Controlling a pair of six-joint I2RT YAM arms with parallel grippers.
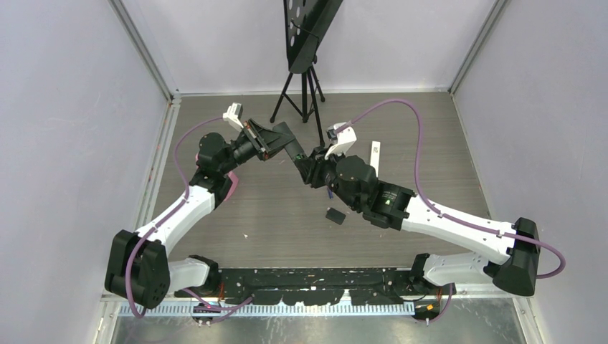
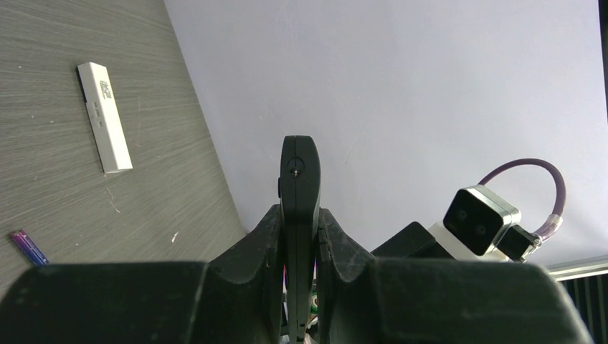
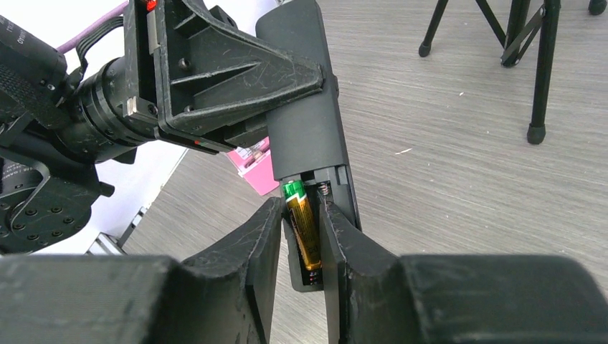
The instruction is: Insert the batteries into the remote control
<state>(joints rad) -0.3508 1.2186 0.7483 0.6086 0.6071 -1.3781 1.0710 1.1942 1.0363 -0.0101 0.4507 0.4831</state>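
Right gripper [image 3: 301,215] is part open around the orange battery [image 3: 305,236], half-seated in the black remote [image 3: 305,115] above the middle of the table [image 1: 272,215]; left gripper [image 2: 300,215] pinches that remote. I judge seating is underway: next I press it flat against the spring [image 3: 324,188]. A purple battery [image 2: 29,247] lies loose on the table.

1. the left arm [image 1: 179,215] rises from its near-left base and reaches far toward the middle, with the wrist turned to the right.
2. the left gripper [image 1: 281,142] has its fingers clamped on the black remote [image 2: 300,179], which sticks out past the fingertips.
3. the right arm [image 1: 459,229] stretches from its near-right base leftward, high over the table.
4. the right gripper [image 1: 310,168] meets the left one mid-scene, its fingers parted on both sides of the orange-yellow battery [image 3: 305,229].
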